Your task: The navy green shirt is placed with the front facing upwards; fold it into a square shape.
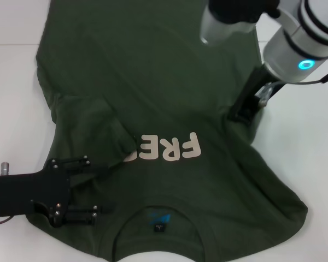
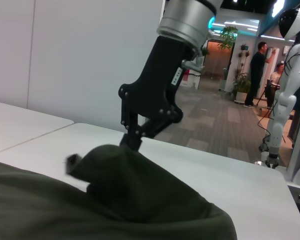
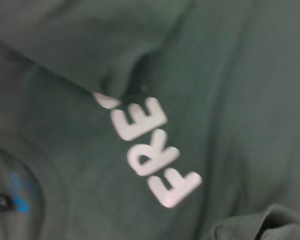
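Nearest the robot lay the ribbed crew neck (image 1: 158, 236) of the dark olive-green cotton T-shirt (image 1: 153, 82), its small dark neck label (image 1: 160, 227) marked with blue. The soft, matte shirt sprawled front-up over the smooth white tabletop (image 1: 311, 158), creased in shallow ridges. At its left shoulder the black left claw (image 1: 98, 185) lay low on the cloth, its slim fingers (image 1: 76, 161) released and spread apart, one above and one below a fold of sleeve that covered the end of the cream block lettering (image 1: 167, 148). Farther off, at the shirt's right edge, the black right claw (image 1: 241, 113) was clenched on a pinch of the fabric, drawing it up into a soft peak beneath the glossy white arm (image 1: 295, 49)
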`<state>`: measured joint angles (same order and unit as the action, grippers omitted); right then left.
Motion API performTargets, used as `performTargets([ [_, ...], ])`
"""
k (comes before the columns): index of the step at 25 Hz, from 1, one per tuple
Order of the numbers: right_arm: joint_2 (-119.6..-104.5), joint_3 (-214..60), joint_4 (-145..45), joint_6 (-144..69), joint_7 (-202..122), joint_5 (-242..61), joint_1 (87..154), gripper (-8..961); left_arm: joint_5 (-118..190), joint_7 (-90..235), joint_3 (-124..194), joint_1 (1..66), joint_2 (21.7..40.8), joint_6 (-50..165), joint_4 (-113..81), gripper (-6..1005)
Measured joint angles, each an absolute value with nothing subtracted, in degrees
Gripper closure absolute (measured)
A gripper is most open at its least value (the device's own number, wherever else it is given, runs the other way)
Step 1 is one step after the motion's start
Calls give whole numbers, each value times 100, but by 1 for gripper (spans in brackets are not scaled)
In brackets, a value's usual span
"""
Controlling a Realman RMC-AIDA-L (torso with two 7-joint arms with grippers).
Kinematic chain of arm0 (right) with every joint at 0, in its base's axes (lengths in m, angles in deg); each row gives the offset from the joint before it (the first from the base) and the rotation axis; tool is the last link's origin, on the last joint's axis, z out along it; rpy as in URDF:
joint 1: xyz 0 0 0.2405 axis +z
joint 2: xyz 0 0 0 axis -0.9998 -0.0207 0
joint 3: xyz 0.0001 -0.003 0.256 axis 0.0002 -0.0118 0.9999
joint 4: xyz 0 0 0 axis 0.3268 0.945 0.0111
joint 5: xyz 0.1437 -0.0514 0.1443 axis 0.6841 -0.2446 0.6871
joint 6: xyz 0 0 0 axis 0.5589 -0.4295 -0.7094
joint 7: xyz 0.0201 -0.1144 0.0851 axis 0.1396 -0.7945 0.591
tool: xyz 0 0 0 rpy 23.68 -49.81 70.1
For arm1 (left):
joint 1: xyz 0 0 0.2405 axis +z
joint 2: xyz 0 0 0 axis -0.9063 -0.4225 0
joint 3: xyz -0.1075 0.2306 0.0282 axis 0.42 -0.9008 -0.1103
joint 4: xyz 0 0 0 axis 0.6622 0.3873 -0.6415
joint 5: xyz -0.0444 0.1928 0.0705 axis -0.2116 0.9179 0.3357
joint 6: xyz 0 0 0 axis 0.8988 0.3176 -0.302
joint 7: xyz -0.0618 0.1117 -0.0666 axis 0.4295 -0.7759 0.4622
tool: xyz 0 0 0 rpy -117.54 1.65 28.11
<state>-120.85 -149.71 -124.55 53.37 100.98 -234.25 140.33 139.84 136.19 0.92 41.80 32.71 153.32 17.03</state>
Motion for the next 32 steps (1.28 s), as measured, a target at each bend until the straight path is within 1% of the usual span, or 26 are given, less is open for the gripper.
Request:
performTargets([
  [11, -12086, -15644, -12372, 5282, 10003, -22860, 13974, 929, 13989, 13603, 91, 4180, 3270, 15328, 1704, 188],
  [18, -11987, -15627, -11595, 4989, 10092, -22345, 14120, 929, 13989, 13604, 91, 4180, 3278, 15266, 1704, 188],
  [26, -11963, -15590, -11568, 4983, 9943, -22301, 14062, 551, 13974, 13676, 101, 4192, 3284, 15174, 1704, 188],
  [32, -11947, -15278, -11754, 5036, 9606, -22194, 13695, 306, 13963, 13860, 133, 4229, 3270, 15101, 1720, 188],
])
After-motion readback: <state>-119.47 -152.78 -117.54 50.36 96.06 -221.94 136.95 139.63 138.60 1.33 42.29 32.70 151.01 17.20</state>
